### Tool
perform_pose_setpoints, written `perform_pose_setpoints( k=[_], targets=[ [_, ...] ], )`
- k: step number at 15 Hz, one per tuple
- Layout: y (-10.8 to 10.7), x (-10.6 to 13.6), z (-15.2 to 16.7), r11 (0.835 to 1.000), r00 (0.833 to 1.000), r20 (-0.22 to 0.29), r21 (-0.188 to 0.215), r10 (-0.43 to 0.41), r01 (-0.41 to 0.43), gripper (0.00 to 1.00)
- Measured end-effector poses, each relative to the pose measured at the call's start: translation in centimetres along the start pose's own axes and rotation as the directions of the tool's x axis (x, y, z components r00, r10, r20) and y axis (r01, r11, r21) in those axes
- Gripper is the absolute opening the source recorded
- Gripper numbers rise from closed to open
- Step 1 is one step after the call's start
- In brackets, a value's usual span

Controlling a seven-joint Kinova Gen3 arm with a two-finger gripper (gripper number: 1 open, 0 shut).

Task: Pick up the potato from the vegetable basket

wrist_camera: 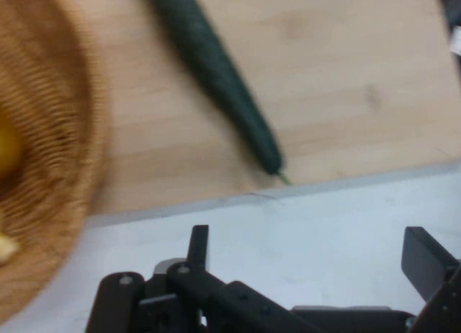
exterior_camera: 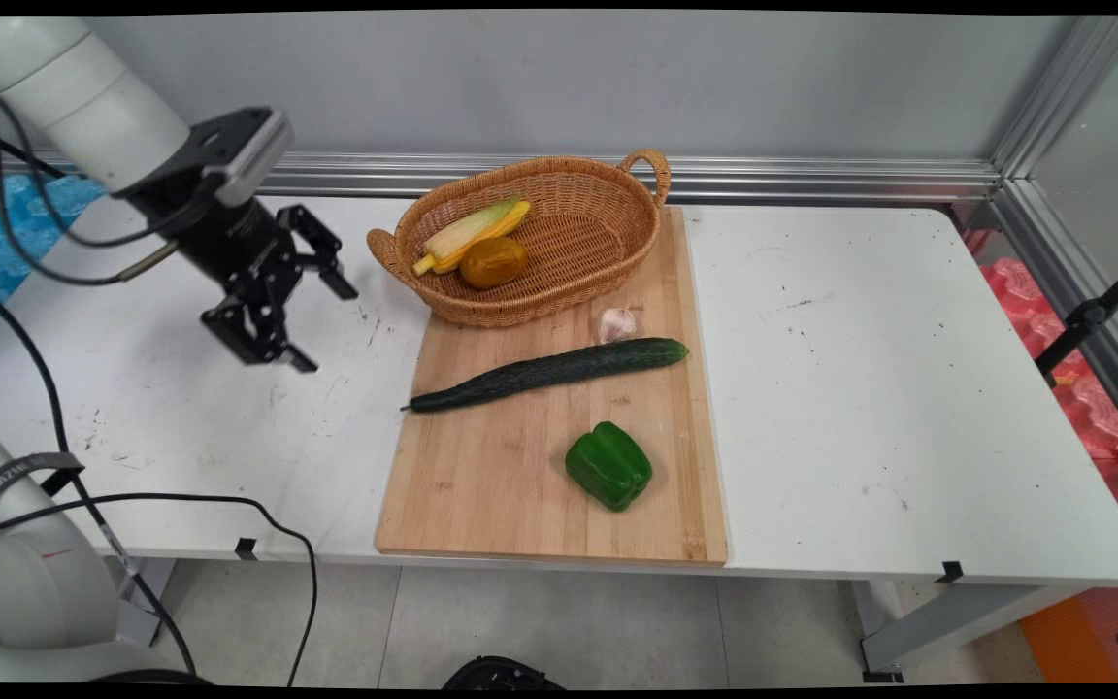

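Left of the cutting board (exterior_camera: pixel 481 485) the table (exterior_camera: pixel 229 437) lies bare (right likewise); on it, basket (exterior_camera: pixel 559 282), garlic (exterior_camera: pixel 616 323), cucumber (exterior_camera: pixel 549 373) and pepper (exterior_camera: pixel 608 466) block passage.

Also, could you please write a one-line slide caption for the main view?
Open gripper hovers left of a cutting board carrying a cucumber, garlic, green pepper and basket.

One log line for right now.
gripper: open, empty, above table left of cutting board | nearest: cucumber | basket: corn
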Motion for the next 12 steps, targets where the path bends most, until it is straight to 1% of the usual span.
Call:
perform_pose_setpoints(
  k=[2, 3, 5, 6, 8, 9, 10, 11, 12],
  targets=[
    [-1.3, 0.4, -0.2, 0.997, 0.998, -0.013, 0.042, -0.061, 0.062, 1.00],
    [-1.7, 0.5, -0.2, 0.995, 0.997, -0.016, 0.055, -0.081, 0.082, 1.00],
    [-2.9, 0.8, -0.2, 0.984, 0.989, -0.028, 0.098, -0.147, 0.149, 1.00],
    [-3.3, 1.0, -0.2, 0.979, 0.985, -0.033, 0.112, -0.169, 0.172, 1.00],
    [-4.3, 1.3, 0.0, 0.962, 0.973, -0.049, 0.145, -0.225, 0.230, 1.00],
    [-4.9, 1.6, 0.1, 0.950, 0.964, -0.062, 0.162, -0.259, 0.265, 1.00],
    [-5.3, 1.8, 0.3, 0.942, 0.957, -0.071, 0.172, -0.282, 0.290, 1.00],
    [-5.9, 2.2, 0.5, 0.927, 0.945, -0.083, 0.185, -0.315, 0.325, 1.00],
    [-6.3, 2.4, 0.8, 0.917, 0.937, -0.092, 0.192, -0.337, 0.348, 1.00]
  ],
)
